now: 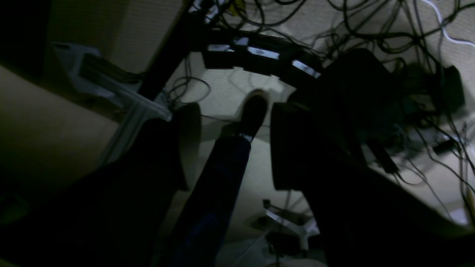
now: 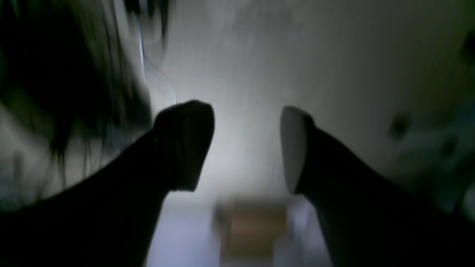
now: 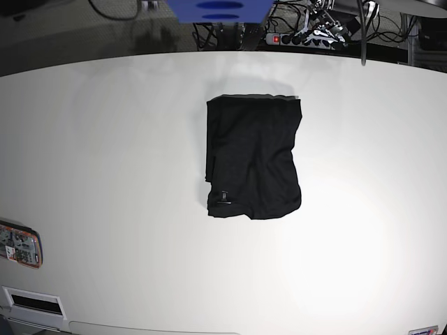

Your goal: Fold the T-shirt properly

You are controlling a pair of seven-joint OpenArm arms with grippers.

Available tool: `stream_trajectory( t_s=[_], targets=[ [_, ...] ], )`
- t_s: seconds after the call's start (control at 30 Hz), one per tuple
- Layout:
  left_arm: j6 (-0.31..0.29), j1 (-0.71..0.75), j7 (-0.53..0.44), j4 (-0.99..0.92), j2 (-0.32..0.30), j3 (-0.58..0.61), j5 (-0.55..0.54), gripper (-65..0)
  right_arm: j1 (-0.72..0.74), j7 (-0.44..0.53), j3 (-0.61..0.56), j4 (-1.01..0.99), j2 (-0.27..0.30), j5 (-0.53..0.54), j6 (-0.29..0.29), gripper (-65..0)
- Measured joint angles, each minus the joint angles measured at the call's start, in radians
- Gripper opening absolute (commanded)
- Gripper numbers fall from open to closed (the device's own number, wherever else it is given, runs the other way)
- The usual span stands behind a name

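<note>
The black T-shirt (image 3: 253,157) lies folded into a compact rectangle on the middle of the white table (image 3: 105,153), with a small tag (image 3: 223,196) near its front left corner. Only my left arm shows in the base view. In the left wrist view my left gripper (image 1: 237,115) is open, its dark fingers (image 1: 185,144) apart with nothing held, and it looks down at the floor. My right gripper (image 2: 243,115) is also open and empty; its fingers (image 2: 185,144) frame a blurred pale surface. The T-shirt shows in neither wrist view.
A power strip and tangled cables (image 3: 307,35) lie beyond the table's far edge, next to a blue object (image 3: 218,8). A small device (image 3: 19,244) sits at the table's front left edge. In the left wrist view a person's leg and shoe (image 1: 256,107) stand among floor cables (image 1: 371,29).
</note>
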Motion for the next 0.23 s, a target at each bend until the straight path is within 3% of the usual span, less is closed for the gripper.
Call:
stream_trajectory(
  t_s=[0.1,0.23],
  targets=[
    [0.0,0.0,-0.002,0.0,0.0,0.0,-0.001,-37.5,0.071,0.05,0.0,0.026,0.0,0.0,-0.007,-33.0],
    [0.0,-0.001,-0.001,0.0,0.0,0.0,-0.001,-37.5,0.003,-0.012,0.0,-0.001,0.003,-0.001,-0.007,-33.0]
  ],
)
